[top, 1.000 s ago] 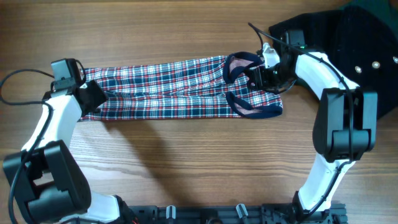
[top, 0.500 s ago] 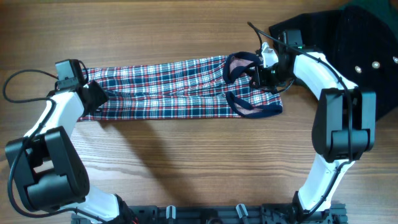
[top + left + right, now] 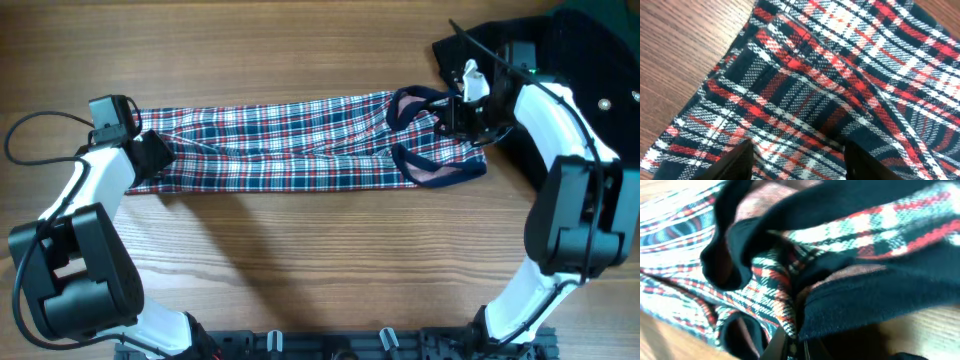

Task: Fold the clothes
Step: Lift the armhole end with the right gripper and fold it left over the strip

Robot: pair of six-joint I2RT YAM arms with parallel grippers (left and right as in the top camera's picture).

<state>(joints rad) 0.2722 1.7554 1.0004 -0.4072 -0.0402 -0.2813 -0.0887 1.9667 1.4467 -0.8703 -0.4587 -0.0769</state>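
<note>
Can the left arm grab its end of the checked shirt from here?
Probably yes. The left tool sits open right over the left end of the shirt, with nothing between them.

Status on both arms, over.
Right gripper shut on plaid garment, neck end. Left gripper open over opposite end. Garment stretched flat. Black garment close by, far right.

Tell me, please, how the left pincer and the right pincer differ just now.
The left pincer stands open over the red, white and navy plaid sleeveless garment; the right pincer is shut on it. The left pincer is at the straight hem end; the right pincer is at the navy-trimmed end. Both are at the same garment.
</note>
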